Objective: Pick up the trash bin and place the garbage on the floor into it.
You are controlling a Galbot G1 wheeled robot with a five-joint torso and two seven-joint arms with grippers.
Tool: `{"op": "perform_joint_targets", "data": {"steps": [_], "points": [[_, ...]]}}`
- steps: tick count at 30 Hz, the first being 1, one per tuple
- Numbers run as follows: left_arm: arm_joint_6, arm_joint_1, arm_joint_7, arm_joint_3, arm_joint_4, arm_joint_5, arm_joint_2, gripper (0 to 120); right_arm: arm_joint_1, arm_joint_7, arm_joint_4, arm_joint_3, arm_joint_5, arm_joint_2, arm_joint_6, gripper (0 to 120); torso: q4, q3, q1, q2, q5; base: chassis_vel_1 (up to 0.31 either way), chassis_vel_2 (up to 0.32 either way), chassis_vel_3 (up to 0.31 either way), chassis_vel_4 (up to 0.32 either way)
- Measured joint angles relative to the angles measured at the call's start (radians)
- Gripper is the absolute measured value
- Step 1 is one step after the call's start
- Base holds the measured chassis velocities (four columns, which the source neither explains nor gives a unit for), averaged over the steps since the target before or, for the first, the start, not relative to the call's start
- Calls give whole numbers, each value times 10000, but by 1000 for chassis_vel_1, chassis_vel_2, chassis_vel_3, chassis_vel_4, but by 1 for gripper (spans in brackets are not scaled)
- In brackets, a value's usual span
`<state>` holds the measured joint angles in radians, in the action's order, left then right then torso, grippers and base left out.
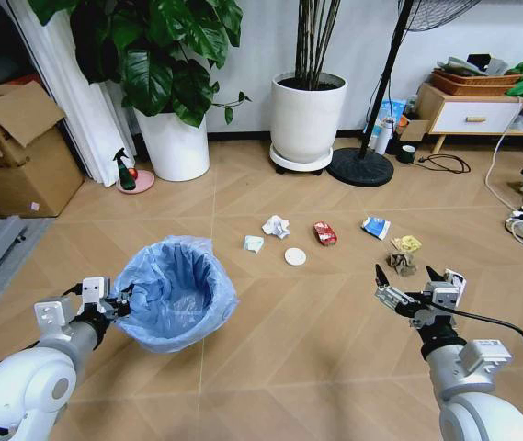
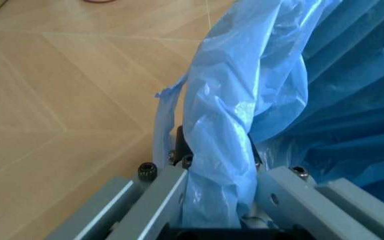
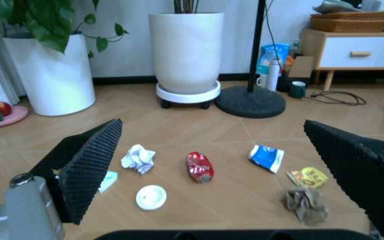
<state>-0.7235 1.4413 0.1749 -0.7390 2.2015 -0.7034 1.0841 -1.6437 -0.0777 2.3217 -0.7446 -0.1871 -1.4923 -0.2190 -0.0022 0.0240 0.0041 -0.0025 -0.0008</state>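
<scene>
The left gripper (image 1: 119, 303) pinches the trash bin (image 1: 176, 292) by its rim, while the right gripper (image 1: 406, 285) hangs spread wide, aimed at the garbage (image 1: 324, 233)

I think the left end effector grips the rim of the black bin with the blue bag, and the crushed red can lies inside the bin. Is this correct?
Not quite. The left end effector does grip the rim of the black bin with the blue bag, but the crushed red can lies on the wooden herringbone floor, as the head view shows.

The blue bag (image 2: 232, 125) hides the trash bin's (image 1: 176, 292) gripped rim.
</scene>
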Motion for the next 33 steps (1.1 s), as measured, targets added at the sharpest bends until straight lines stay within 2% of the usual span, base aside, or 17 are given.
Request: {"op": "perform_joint_targets", "data": {"steps": [33], "points": [[46,45,-9,59,70,52,-4,0,45,167,-376,118,176,-2,-40,100,-2,2,3,-1,-3,-201,203,206,-199]]}}
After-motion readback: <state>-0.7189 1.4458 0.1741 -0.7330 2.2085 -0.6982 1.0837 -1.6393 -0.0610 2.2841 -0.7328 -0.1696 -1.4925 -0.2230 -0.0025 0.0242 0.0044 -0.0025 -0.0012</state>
